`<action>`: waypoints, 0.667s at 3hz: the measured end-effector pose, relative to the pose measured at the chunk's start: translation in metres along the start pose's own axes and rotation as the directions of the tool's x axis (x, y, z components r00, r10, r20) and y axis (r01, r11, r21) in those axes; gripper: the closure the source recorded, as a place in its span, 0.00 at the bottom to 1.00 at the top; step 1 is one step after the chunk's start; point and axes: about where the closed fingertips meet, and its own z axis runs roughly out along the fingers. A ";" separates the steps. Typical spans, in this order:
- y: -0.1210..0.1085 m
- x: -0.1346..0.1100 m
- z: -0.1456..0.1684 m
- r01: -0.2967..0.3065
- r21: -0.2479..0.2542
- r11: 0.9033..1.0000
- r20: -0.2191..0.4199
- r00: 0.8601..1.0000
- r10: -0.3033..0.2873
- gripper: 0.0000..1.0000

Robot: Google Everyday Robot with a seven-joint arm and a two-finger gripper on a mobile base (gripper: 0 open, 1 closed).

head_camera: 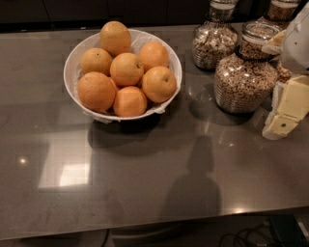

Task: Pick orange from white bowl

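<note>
The white bowl (76, 60) stands on the grey counter at the upper left and holds several oranges piled together. A round deep-orange orange (159, 84) lies at the bowl's right side. A paler one (115, 37) sits at the back and one with flattened sides (129, 102) at the front. My gripper (286, 112) hangs at the right edge of the view, well to the right of the bowl and in front of the glass jars. It holds nothing that I can see.
Three glass jars of cereal stand at the back right: a large one (246, 72), one behind it (214, 41) and one at the far right (282, 14). The counter's front edge (145, 226) runs along the bottom, with cables below at right.
</note>
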 end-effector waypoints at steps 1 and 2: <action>0.000 0.000 0.000 0.000 0.000 1.000 0.000 1.000 0.000 0.00; -0.001 -0.010 0.005 0.017 0.006 1.000 0.012 1.000 -0.017 0.00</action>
